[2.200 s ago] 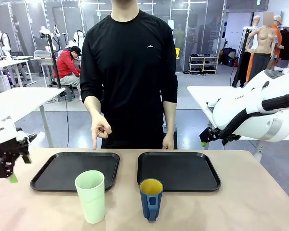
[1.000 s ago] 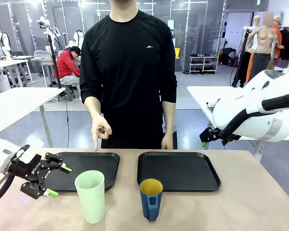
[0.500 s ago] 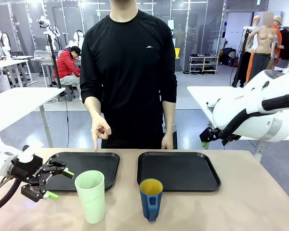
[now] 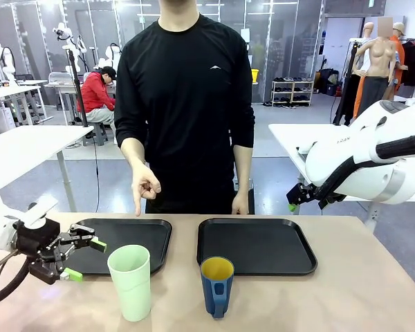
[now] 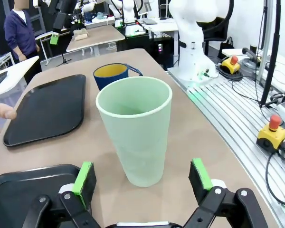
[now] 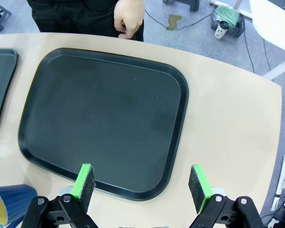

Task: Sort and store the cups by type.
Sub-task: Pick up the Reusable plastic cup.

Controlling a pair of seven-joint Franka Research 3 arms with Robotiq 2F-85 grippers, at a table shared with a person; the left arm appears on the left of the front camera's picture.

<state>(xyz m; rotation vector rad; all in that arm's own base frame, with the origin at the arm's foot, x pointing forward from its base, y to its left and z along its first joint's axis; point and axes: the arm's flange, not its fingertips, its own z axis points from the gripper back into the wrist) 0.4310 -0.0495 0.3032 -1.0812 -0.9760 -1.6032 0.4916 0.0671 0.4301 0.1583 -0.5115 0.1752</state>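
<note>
Left hand [image 4: 86, 260] has dropped low over the table [image 4: 373, 290], jaws open, mint tumbler [image 4: 131, 282] just ahead of it, so grasp looks next; right hand [image 6: 140, 183] parked open.

A robotics lab: rows of white worktables [image 4: 28, 145], glass partitions [image 4: 283, 41], red emergency-stop buttons [image 5: 274, 122] on yellow boxes [image 5: 270, 140]

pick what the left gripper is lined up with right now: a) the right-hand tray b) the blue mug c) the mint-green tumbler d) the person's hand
c: the left gripper points its open jaws at the mint-green tumbler, which stands upright straight ahead of its fingers in the left wrist view, apart from them. The blue mug sits beyond the tumbler.
</note>
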